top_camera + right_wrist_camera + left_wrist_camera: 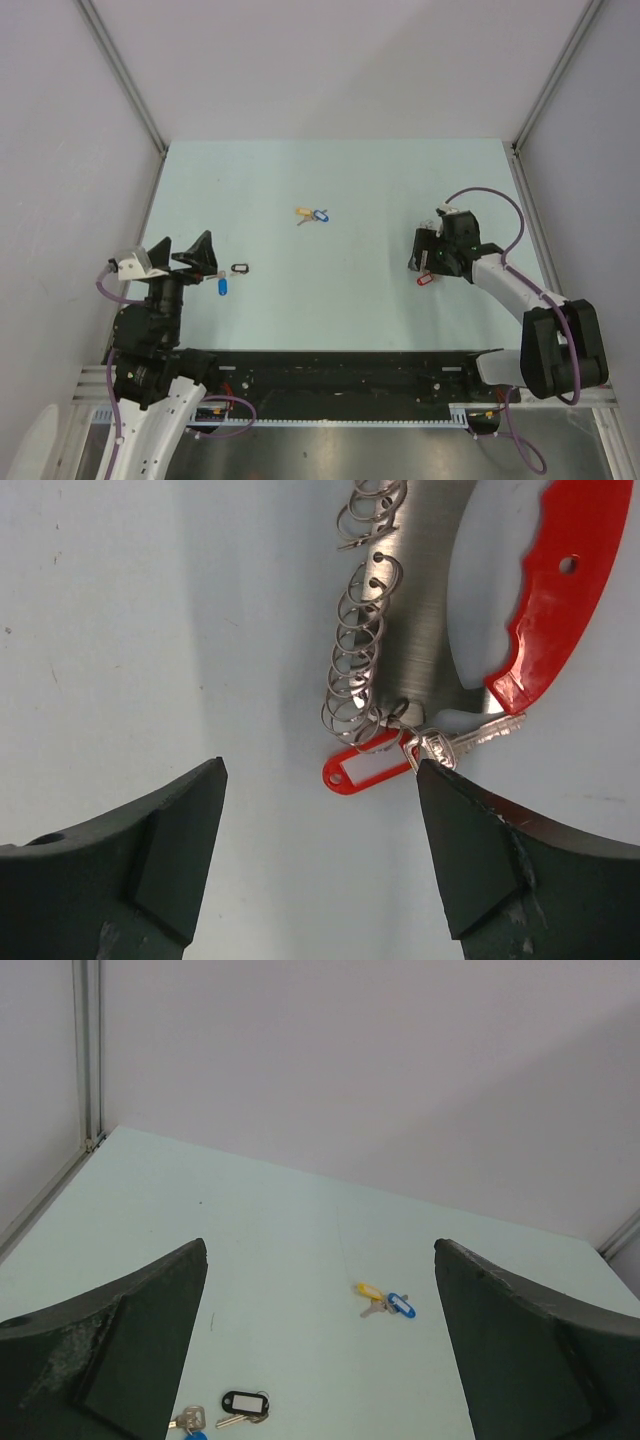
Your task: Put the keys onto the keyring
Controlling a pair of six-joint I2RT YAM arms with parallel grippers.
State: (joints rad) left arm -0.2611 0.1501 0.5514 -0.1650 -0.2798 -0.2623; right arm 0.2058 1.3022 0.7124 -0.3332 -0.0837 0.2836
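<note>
The right claw [320, 780] hangs wide and empty directly over the keyring [358, 655], which lies flat on the tabletop [350, 180] with a silver key [485, 732] and small red tag [365, 768] seemingly linked at its chain end. The left claw [182, 250], likewise spread and empty, stands well left of the keyring beside a blue-capped key [222, 286] and black loop tag [240, 268]; a yellow-and-blue pair [312, 215] lies left of the keyring, farther back. Judged the opening step, no loose key lifted: next, one claw must secure the keyring while the other closes finely on a tiny key.
</note>
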